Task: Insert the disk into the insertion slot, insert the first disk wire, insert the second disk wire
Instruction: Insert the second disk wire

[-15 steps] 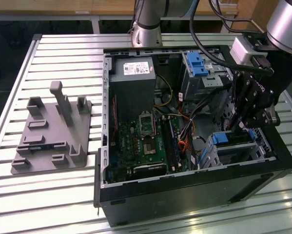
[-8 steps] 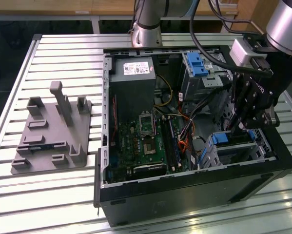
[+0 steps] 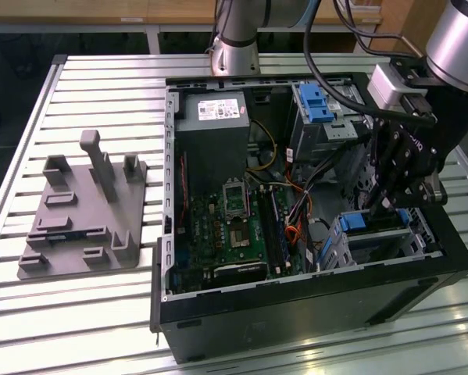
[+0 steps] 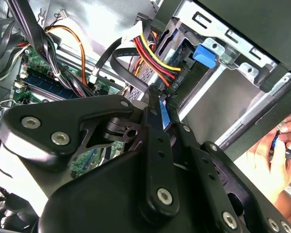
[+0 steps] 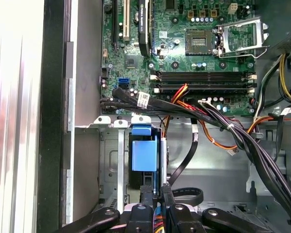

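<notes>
The disk (image 5: 145, 154) sits inside the insertion slot (image 5: 111, 165), mostly hidden; its blue caddy shows. The gripper (image 5: 155, 191) is directly at its end, fingers (image 5: 146, 194) pressed together on a dark connector (image 4: 155, 94) hard to make out.

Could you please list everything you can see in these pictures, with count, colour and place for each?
Open black desktop computer case: one, on the slatted metal table.
Green motherboard: one, on the case floor.
Grey power supply box: one, in the case's far corner, exterior view's left.
Black disk in a bright blue caddy: one, seated in the perforated silver metal insertion slot.
Tall grey metal bay with a blue clip: one, at the case's far side.
Bundled wires: several, black, red, yellow, orange, across the case.
Grey plastic fixture plate: one, on the table, exterior view's left.
Person's hands: two, outside the case.
Black gripper: one, over the disk's end.
</notes>
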Controlling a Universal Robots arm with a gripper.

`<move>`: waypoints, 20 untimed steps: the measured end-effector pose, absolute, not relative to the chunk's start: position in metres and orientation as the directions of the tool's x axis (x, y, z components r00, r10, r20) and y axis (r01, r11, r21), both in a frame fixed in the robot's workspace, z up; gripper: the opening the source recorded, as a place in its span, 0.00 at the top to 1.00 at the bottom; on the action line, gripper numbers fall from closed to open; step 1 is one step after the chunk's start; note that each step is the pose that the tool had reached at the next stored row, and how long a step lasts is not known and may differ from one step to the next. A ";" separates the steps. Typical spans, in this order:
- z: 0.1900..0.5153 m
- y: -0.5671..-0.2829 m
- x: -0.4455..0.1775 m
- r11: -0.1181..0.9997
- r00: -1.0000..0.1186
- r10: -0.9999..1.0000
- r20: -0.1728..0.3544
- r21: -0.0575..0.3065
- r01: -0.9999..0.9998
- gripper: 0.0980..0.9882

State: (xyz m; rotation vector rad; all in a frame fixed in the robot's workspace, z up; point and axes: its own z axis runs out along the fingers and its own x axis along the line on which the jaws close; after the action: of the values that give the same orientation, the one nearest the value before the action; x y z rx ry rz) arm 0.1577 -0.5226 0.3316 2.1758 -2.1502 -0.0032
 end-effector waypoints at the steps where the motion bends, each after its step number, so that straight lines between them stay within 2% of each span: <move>1: 0.331 -0.523 0.158 -0.010 0.013 -0.998 0.057 0.060 -0.998 0.89; 20: 0.327 -0.524 0.158 -0.010 0.014 -0.998 0.056 0.060 -0.998 0.89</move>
State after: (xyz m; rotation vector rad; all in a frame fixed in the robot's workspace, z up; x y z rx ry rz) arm 0.1583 -0.5244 0.3268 2.1760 -2.1502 -0.0033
